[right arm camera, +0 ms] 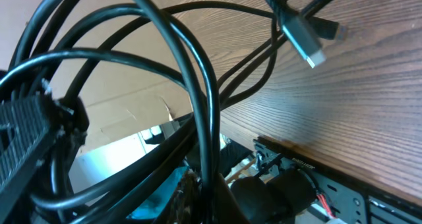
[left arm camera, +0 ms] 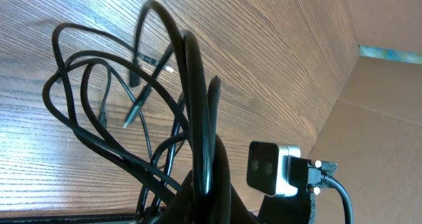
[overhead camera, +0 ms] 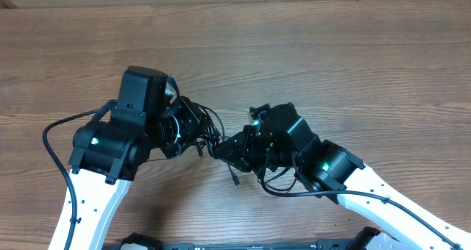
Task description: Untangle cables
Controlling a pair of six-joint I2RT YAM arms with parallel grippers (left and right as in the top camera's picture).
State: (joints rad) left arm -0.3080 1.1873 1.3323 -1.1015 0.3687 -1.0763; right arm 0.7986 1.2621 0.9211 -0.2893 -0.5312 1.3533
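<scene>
No text, label, brand mark or number can be read in any of the three views.

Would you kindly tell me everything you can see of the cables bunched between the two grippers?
The cables are several thin, glossy black cords, rubbery-looking, tangled into crossing loops over the wooden table. Small plug ends hang loose, and one has a silvery tip. One end trails down toward the table's near edge. The bunch sits between the left gripper and the right gripper, with strands converging at both. How the jaws stand on them is hidden.
</scene>
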